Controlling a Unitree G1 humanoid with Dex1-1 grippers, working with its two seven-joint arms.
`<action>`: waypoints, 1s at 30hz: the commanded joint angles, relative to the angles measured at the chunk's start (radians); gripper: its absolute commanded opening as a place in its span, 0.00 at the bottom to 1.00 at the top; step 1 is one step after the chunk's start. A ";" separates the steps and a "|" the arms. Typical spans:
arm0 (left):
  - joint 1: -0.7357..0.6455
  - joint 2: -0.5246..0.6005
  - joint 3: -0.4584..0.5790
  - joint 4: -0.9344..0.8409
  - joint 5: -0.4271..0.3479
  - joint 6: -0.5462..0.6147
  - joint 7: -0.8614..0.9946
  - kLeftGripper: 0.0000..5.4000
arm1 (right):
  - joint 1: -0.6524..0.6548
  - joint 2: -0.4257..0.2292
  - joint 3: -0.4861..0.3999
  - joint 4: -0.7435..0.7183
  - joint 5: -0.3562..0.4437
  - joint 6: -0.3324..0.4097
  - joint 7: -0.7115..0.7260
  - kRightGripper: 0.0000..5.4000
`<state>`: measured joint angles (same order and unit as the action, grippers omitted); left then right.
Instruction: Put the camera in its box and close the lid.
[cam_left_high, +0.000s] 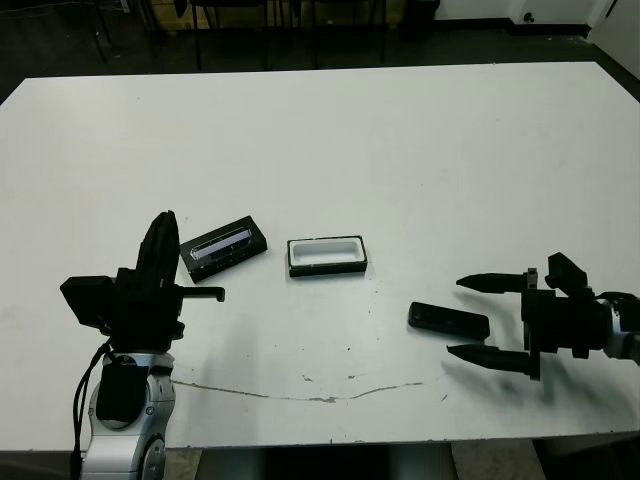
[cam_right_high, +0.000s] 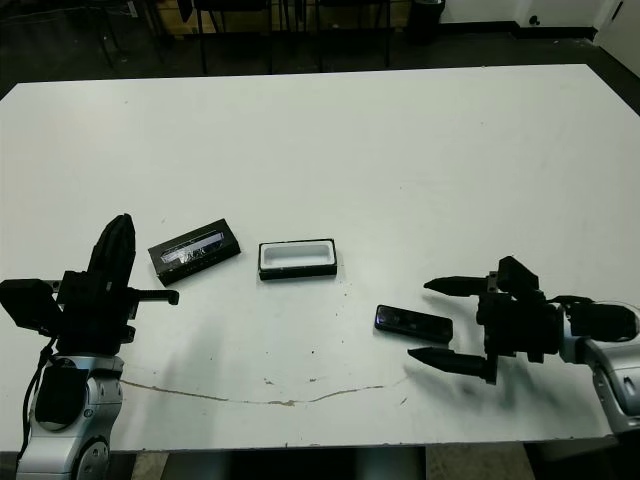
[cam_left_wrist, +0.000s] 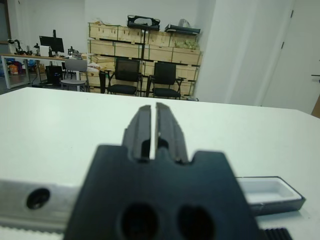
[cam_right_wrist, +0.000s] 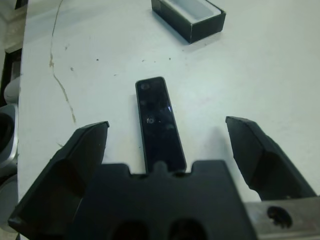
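Lying flat, the camera runs lengthwise toward the spread right claw.

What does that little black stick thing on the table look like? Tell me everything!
The camera is a slim, flat black bar with rounded ends and a glossy face showing faint round marks. It lies flat on the white table, apart from the open box. The right gripper is wide open, a finger on either side of its near end, not touching it.

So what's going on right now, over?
Right tool open, lined up on camera, not touching. Left tool shut, empty, beside lid. Box open, empty. Nothing in the way.
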<state>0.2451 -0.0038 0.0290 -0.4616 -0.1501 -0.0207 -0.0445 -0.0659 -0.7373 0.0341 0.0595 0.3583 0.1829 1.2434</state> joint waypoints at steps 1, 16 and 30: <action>0.013 0.006 0.005 0.009 0.007 0.007 0.001 0.00 | 0.032 0.003 0.009 -0.027 -0.017 0.012 -0.028 1.00; 0.016 0.003 0.003 -0.001 0.010 0.019 0.009 0.00 | 0.139 0.001 -0.017 -0.230 -0.002 0.024 -0.148 0.74; 0.023 -0.002 0.003 -0.007 -0.003 0.020 0.008 0.00 | 0.180 -0.130 -0.120 -0.568 0.103 0.258 -0.209 0.26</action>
<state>0.2528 -0.0058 0.0284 -0.4698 -0.1541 -0.0195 -0.0407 0.1072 -0.8228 -0.0740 -0.4714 0.4614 0.3963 1.0397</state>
